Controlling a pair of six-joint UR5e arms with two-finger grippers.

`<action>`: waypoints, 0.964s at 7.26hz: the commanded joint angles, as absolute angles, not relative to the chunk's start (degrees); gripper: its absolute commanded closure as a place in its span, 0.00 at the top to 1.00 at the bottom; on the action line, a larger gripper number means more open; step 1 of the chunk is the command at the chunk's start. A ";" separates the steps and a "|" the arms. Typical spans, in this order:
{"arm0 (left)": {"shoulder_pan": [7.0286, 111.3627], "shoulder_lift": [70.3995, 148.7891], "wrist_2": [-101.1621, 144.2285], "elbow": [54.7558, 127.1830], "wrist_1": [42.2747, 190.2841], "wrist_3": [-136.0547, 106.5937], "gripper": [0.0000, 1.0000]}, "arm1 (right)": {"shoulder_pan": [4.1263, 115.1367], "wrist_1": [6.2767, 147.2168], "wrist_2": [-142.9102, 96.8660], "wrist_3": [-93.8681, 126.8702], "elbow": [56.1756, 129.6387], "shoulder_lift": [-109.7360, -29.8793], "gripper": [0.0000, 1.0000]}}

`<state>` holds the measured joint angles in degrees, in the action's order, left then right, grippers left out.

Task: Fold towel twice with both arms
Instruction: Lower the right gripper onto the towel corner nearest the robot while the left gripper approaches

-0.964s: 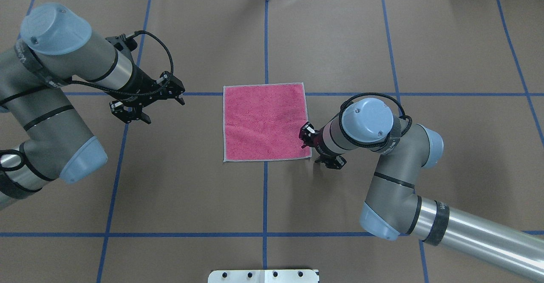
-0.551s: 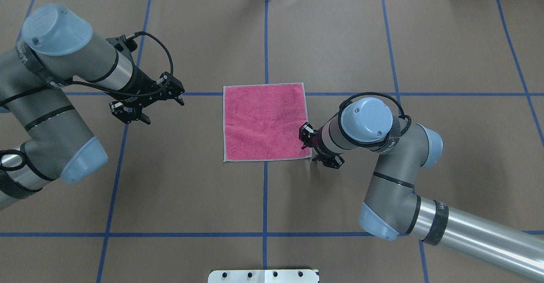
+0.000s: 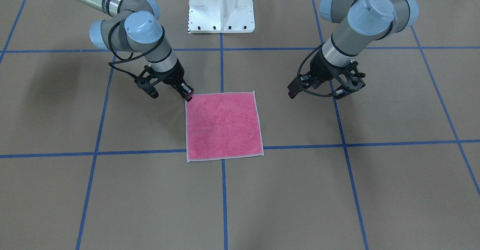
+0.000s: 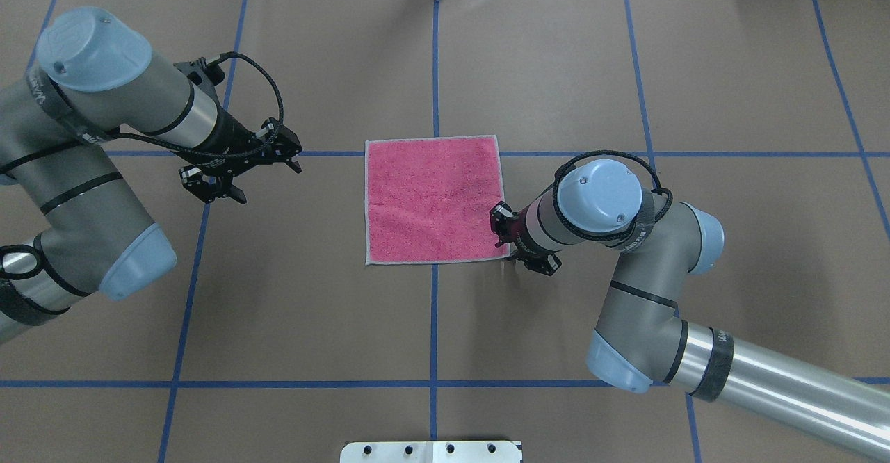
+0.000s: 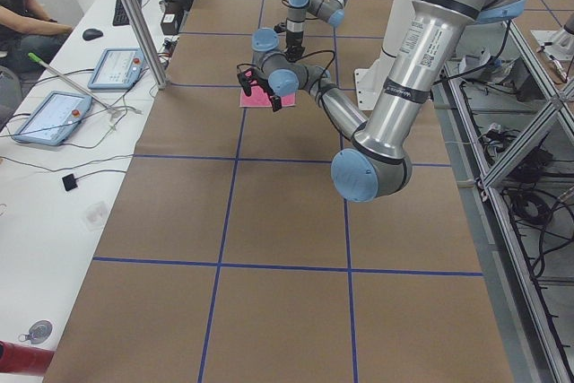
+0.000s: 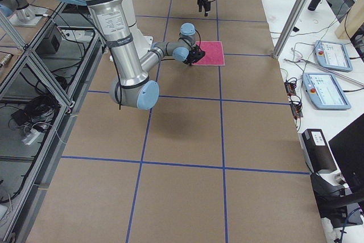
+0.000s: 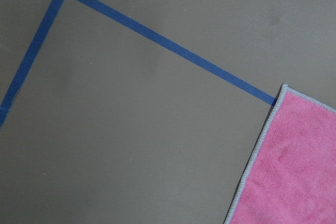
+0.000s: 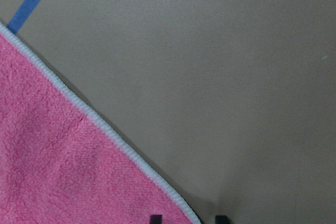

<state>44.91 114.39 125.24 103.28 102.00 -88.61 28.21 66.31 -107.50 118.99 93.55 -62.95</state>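
Square pink towel (image 4: 434, 199) with pale grey border, flat and unfolded at frame centre, left arm (image 4: 104, 112) upper left, right arm (image 4: 646, 289) lower right

Fuzzy pink terry towel (image 4: 434, 199) on matt brown paper table (image 4: 556, 67)

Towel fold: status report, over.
Right hand closing, astride a corner of the towel. Left hand open, apart. It lies flat, pink up, unfolded. Nothing in the way.

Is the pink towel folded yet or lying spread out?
Spread flat, unfolded: the towel shows one full pink square, all four borders visible, nothing doubled over.
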 commanded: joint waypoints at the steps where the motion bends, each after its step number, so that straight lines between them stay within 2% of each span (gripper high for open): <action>1: 44.83 114.43 125.16 103.27 102.04 -89.03 1.00 | 28.04 66.18 -107.58 118.57 93.86 -63.28 0.00; 4: 43.77 114.43 123.68 103.36 101.95 -90.17 1.00 | 28.30 66.36 -107.66 118.65 95.52 -63.81 0.00; 7: 36.86 118.20 115.70 101.96 101.95 -96.83 1.00 | 28.57 66.97 -107.75 119.09 100.01 -66.44 0.00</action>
<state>40.08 116.60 119.49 102.50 101.89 -93.71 28.53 66.87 -107.79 118.89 98.50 -65.34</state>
